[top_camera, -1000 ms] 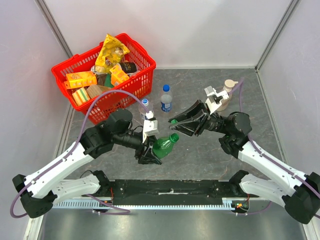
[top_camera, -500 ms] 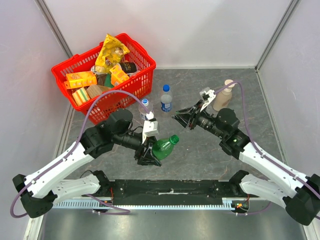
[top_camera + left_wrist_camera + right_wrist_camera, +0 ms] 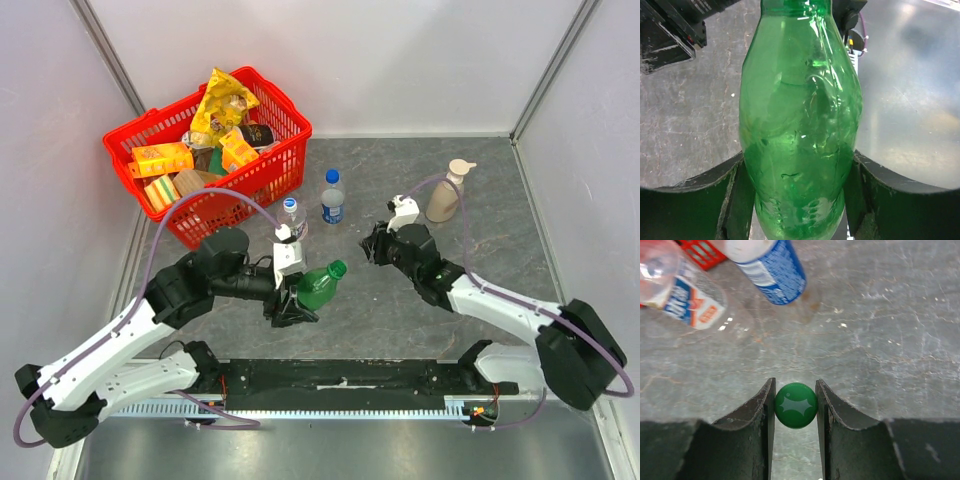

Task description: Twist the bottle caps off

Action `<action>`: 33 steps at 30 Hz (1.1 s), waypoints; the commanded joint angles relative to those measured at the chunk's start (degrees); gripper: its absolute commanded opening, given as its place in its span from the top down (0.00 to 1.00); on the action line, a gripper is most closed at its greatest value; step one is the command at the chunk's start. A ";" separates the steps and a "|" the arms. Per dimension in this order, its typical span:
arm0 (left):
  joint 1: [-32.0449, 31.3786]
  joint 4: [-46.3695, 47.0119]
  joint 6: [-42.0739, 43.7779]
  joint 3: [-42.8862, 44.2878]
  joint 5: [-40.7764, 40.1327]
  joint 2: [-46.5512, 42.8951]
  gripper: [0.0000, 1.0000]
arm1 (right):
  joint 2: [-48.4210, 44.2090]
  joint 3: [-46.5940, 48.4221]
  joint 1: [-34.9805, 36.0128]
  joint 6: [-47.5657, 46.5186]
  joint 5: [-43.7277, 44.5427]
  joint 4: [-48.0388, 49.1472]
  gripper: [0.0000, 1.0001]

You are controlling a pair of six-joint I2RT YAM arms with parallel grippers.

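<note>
**Green cap carried clear of its bottle**

In the second before, the right gripper had left the neck of the green bottle, swung away to the right and sunk low over the grey table. It ended between the cola bottle and the beige pump dispenser. The left arm had meanwhile drawn the green bottle slightly back and to the left.

The right wrist view showed the right fingers pressed against either side of the green cap, well apart from its bottle. The left gripper was clamped around the lower body of the tilted green bottle, whose neck pointed to the right.

The clear bottle and the cola bottle stood upright near the red basket. The clear bottle's white cap and the cola bottle's blue cap were both on.
</note>
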 commanded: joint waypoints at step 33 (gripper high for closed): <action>-0.01 3.24 1.44 -3.38 -4.85 -2.52 0.75 | 15.74 0.56 -1.72 2.81 17.28 4.09 0.12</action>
